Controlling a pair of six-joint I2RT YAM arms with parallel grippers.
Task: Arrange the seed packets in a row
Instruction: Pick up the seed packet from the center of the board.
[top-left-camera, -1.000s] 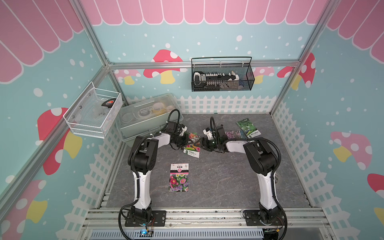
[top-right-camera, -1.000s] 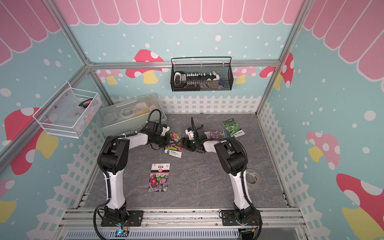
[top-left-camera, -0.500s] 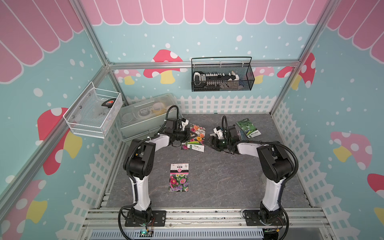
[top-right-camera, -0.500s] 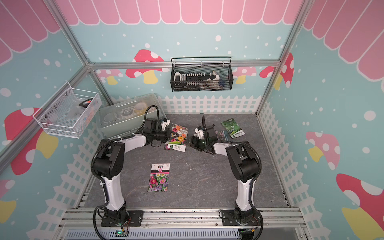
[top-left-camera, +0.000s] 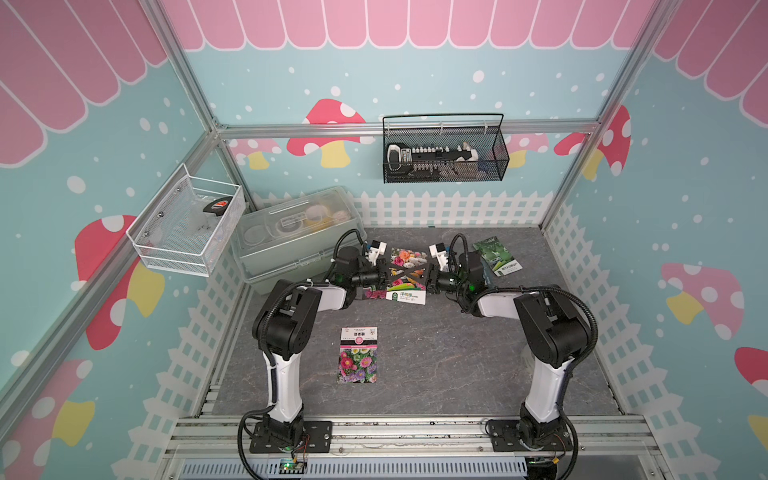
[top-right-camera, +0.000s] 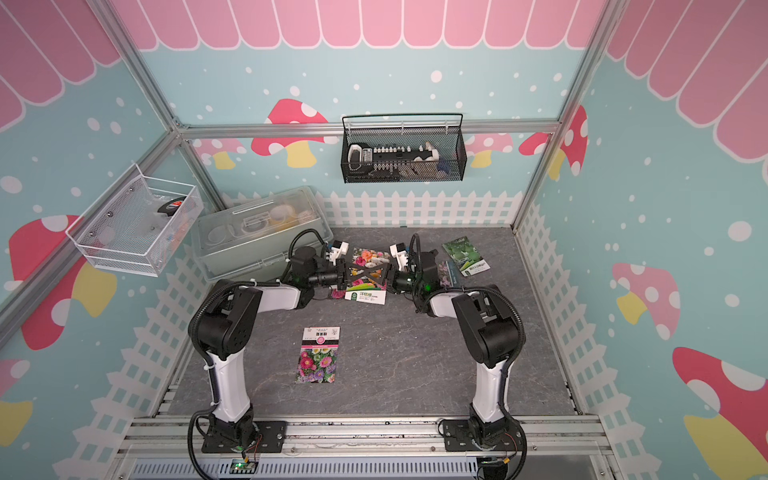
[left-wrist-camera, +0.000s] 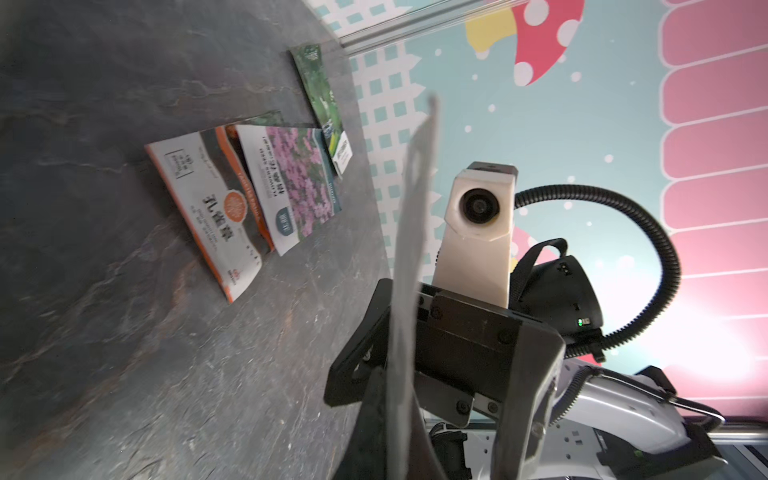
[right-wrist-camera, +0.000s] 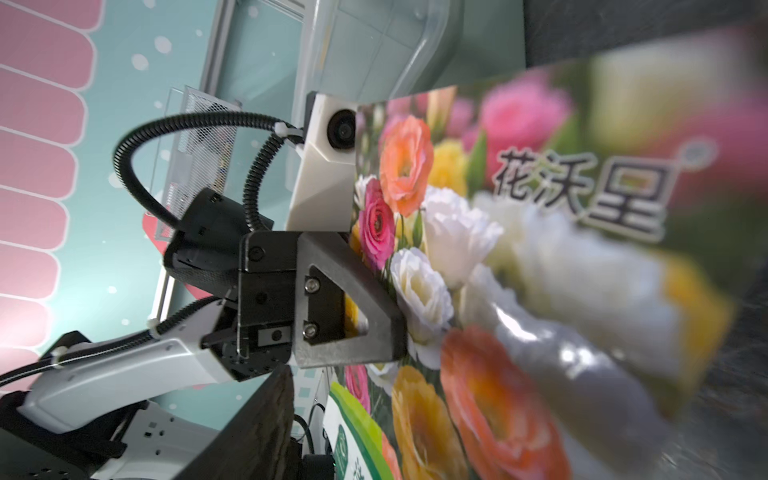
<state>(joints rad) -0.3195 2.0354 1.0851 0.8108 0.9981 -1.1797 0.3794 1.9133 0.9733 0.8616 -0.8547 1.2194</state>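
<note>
A rose-photo seed packet (top-left-camera: 409, 266) hangs edge-up above the mat at the back centre, and my left gripper (top-left-camera: 400, 274) is shut on its left side. The right gripper (top-left-camera: 419, 275) faces it, open, with one finger on each side of the packet's other end. From the left wrist the sheet (left-wrist-camera: 409, 266) runs between the right gripper's fingers (left-wrist-camera: 528, 374). A flower packet (top-left-camera: 359, 354) lies alone near the front. The green gourd packet (top-left-camera: 497, 255) lies back right. Orange-trimmed (left-wrist-camera: 208, 208) and purple-flower (left-wrist-camera: 297, 178) packets overlap on the mat.
A clear lidded plastic box (top-left-camera: 295, 237) stands at the back left. A white wire basket (top-left-camera: 187, 224) hangs on the left wall and a black mesh basket (top-left-camera: 444, 153) on the back wall. A white picket fence (top-left-camera: 449, 208) rims the mat.
My left gripper lifted the rose packet off the mat and carried it back. The right gripper swung right, then returned to face it, and its jaws have narrowed around the packet's end.
</note>
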